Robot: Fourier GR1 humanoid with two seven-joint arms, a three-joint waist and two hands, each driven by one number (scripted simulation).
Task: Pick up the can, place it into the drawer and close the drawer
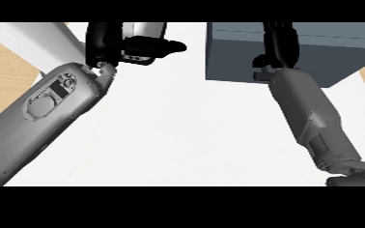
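My left hand (114,46) is at the top left, its thumb stretched to the right. A pale silver cylinder, apparently the can (147,30), sits between the thumb and the fingers, cut off by the view's top. The drawer (321,53) is a blue-grey box at the top right. My right hand (279,41) reaches over the drawer's left part. The view's top cuts off that hand's far end. Whether the drawer stands open cannot be told from here.
The white counter top (192,125) fills the middle between my two grey forearms. A pale wooden surface (18,72) shows at the far left, past a white strip (43,41).
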